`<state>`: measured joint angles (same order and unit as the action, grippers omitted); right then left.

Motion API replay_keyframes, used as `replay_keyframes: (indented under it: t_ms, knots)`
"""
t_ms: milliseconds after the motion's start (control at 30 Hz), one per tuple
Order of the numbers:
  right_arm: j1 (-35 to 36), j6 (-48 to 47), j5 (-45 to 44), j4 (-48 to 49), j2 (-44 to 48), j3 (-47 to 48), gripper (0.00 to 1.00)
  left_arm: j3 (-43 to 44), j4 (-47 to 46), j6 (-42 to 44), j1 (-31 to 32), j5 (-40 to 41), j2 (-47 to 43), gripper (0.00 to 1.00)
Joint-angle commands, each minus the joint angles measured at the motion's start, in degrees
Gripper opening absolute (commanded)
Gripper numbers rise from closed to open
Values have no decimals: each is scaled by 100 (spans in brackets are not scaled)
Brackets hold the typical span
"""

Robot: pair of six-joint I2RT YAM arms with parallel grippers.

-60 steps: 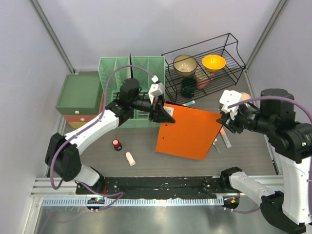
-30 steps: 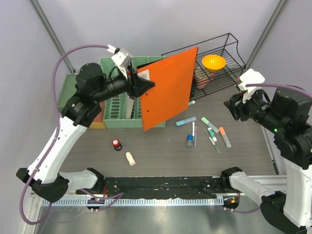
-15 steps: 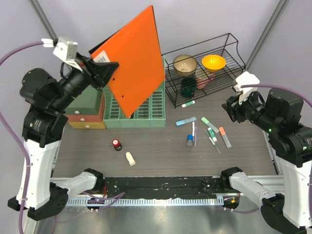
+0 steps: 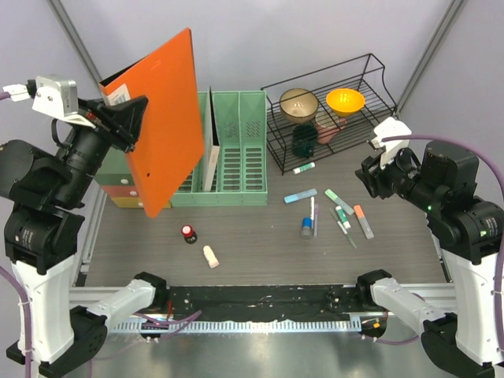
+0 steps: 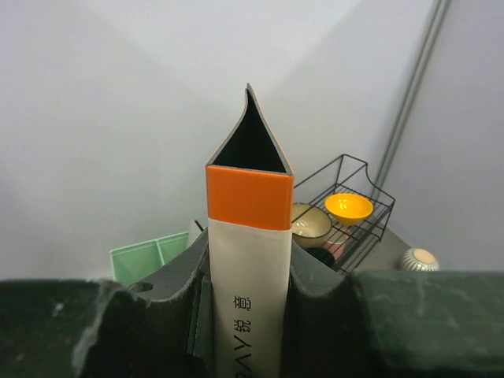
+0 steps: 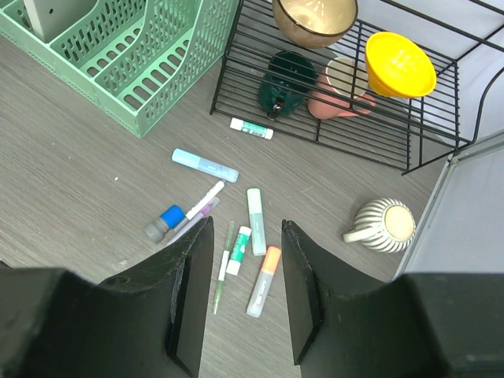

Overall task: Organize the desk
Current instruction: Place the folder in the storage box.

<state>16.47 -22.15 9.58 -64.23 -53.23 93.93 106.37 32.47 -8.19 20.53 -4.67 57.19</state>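
Observation:
My left gripper (image 4: 130, 114) is shut on the spine of an orange binder (image 4: 165, 118) and holds it upright, high above the left part of the desk (image 4: 260, 252). In the left wrist view the binder's white and orange spine (image 5: 246, 260) is clamped between my jaws. My right gripper (image 4: 368, 175) is open and empty, held above the right side of the desk. In the right wrist view (image 6: 244, 295) it hangs over a scatter of markers and pens (image 6: 256, 220).
A green file rack (image 4: 232, 150) stands at the back, with green and orange drawers (image 4: 126, 185) to its left. A black wire rack (image 4: 335, 110) holds bowls and cups. A striped mug (image 6: 383, 224), a small red-capped bottle (image 4: 188, 233) and a pale tube (image 4: 210, 256) lie on the desk.
My left arm lifted the orange binder higher and swung it up and left, from in front of the wire rack to above the drawers. My right gripper let go and drew back.

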Motion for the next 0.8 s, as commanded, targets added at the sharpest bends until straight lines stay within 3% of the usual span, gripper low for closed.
replay_keyframes:
  t_ms: [0, 200, 467, 767]
  knots:
    - [32, 1, 52, 297, -12, -94, 44, 200, -478, 256, -23, 423, -76, 0]
    - [32, -44, 43, 314, 23, -217, 44, 121, -600, 519, -23, 905, -50, 0]
    - [32, -70, 26, 323, 32, -305, 44, -599, -1304, 958, -32, 1521, 99, 0]
    - [32, -105, 140, 323, 23, -454, 44, -1829, -2753, 1416, -32, 2065, 266, 0]
